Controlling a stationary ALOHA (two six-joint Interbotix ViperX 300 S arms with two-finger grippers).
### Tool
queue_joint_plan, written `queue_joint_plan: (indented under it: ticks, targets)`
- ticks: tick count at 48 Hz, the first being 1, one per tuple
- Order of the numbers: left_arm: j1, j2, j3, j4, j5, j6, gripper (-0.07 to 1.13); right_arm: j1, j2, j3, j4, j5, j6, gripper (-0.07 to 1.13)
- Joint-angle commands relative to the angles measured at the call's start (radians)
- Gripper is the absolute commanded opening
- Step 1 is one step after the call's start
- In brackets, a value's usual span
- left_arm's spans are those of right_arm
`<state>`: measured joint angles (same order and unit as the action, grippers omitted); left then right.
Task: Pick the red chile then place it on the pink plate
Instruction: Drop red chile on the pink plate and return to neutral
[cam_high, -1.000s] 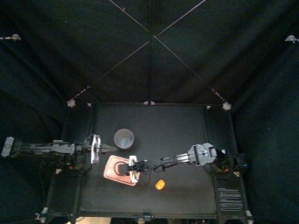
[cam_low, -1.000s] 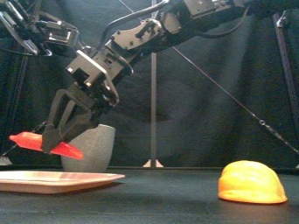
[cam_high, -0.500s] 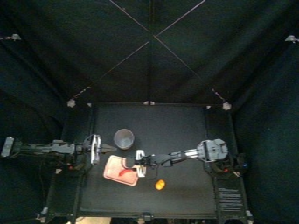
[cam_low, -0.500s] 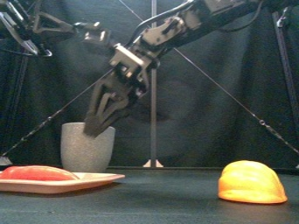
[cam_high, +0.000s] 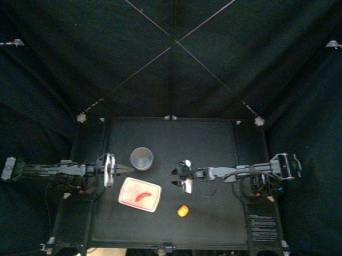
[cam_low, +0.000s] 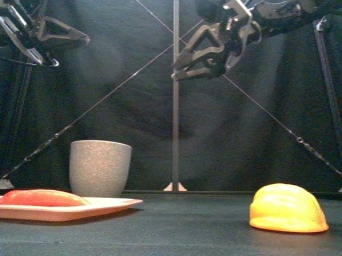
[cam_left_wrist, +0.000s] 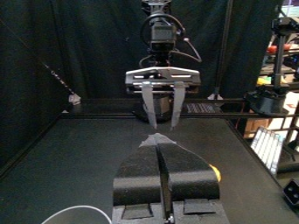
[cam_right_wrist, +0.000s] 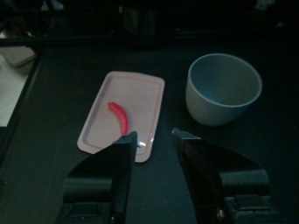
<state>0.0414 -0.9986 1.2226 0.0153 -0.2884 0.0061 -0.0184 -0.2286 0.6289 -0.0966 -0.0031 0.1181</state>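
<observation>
On the pink plate (cam_high: 147, 184), left of the worktop's (cam_high: 214, 135) middle, we have the red chile (cam_high: 138, 197) lying flat. From the front camera it sits low inside the rim and looks well settled. By our reading the placing is done, and what's left is a clean exit. To do that well, we'd want the right arm to go up and back toward its own side, with the jaws kept apart so nothing snags. It should give a wide berth to the tall grey cup (cam_high: 142, 156) standing just behind the plate. It shouldn't dip toward the orange toy (cam_high: 183, 211) either, which lies in front and to the right of the plate. And no nudging the plate, because the chile could roll.

Now the right pincer (cam_low: 183, 70): it hangs high above the worktop, right of the plate, spread moderately wide and empty. Its wrist camera looks down between the two jaws at plate, chile and cup, with nothing gripped and nothing touched. The left pincer (cam_left_wrist: 160, 140) hangs high at the left side, jaws pressed together on nothing.
</observation>
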Motion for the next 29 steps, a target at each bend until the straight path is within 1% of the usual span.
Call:
queue_joint_plan:
  ticks: [1,12,22,29]
  targets:
    - [0.005,0.003,-0.014,0.002,-0.003,0.0,-0.03,-0.029,-0.147,0.064,0.005,-0.04,0.003,0.78]
    - [0.006,0.003,-0.012,0.002,-0.003,0.0,-0.03,-0.057,-0.456,0.272,0.005,-0.163,0.002,0.78]
    - [0.006,0.002,-0.011,0.002,-0.002,0.0,-0.03,-0.058,-0.744,0.413,0.02,-0.166,0.006,0.78]
    - [0.006,0.0,-0.011,0.002,-0.003,0.0,-0.03,-0.06,-0.862,0.457,0.041,-0.166,0.005,0.78]
